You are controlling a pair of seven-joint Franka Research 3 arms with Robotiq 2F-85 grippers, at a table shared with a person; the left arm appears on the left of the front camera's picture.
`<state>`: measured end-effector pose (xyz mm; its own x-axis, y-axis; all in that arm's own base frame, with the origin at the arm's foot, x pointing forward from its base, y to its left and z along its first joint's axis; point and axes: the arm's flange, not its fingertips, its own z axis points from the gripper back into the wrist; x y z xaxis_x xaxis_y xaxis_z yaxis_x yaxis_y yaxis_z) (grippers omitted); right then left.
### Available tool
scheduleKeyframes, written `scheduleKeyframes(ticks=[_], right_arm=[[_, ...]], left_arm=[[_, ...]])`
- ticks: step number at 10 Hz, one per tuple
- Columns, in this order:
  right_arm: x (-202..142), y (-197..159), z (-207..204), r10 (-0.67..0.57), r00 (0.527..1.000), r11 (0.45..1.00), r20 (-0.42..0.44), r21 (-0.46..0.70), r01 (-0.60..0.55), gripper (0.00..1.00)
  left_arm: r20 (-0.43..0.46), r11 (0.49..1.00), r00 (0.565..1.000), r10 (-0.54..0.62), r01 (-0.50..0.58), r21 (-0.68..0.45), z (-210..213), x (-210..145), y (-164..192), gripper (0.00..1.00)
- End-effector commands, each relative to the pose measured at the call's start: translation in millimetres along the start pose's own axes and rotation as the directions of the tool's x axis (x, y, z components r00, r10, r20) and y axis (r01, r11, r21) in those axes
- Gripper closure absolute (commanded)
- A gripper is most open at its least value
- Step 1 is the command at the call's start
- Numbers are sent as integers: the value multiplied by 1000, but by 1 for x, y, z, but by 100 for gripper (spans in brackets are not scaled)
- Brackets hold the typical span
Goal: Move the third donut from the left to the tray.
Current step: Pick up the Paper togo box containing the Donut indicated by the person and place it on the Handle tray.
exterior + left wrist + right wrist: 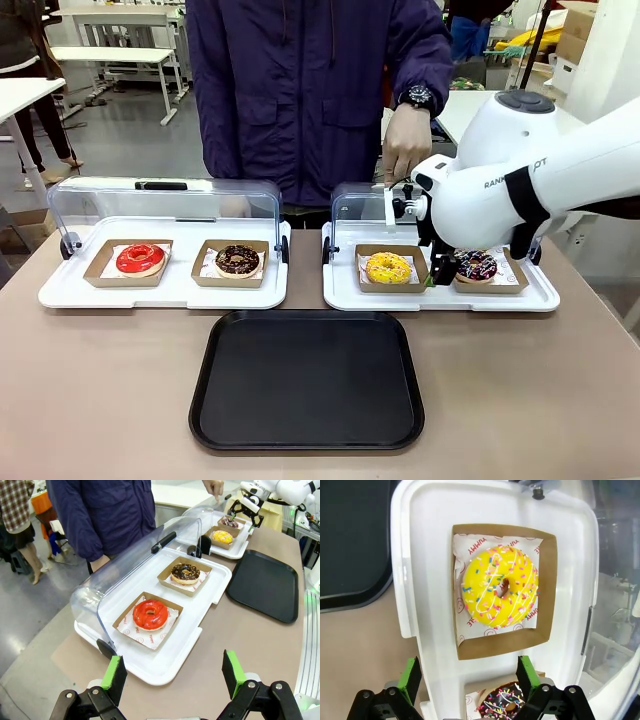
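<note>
**Right pincer wide over the yellow donut's tray**

My right arm reaches in from the right and bends down over the right-hand white display tray [440, 297]. My right gripper [437, 272] points down between the two holders there, jaws spread wide, holding nothing. In the right wrist view the green pads [410, 678] straddle the tray's bare strip just short of the yellow sprinkled donut [500, 586], which sits in its square brown cardboard holder [547, 587] on printed paper. My arm covers part of the chocolate sprinkled donut [477, 265] beside it.

My left gripper [172, 674] hangs wide open over the table edge, near the left display tray with the red-iced donut [150, 614].

The black serving tray [307, 381] lies bare, nearer me. A person's hand [406, 146] holds up the clear lid [360, 204]; the lid's top edge is hard to make out.
</note>
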<state>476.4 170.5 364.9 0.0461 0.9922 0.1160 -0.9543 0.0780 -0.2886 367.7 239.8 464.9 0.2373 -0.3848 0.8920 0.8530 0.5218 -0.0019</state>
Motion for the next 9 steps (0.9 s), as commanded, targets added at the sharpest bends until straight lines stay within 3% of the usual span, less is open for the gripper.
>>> scheduleKeyframes(ticks=[1,9], right_arm=[[3,-9,-15,-15,1000,999,-18,-30,14,0],[-1,-22,-50,2,999,1000,-36,-4,-2,0]], left_arm=[[-3,1000,1000,-10,10,-8,1,1,-1,0],[-3,1000,1000,-10,10,-8,1,1,-1,0]])
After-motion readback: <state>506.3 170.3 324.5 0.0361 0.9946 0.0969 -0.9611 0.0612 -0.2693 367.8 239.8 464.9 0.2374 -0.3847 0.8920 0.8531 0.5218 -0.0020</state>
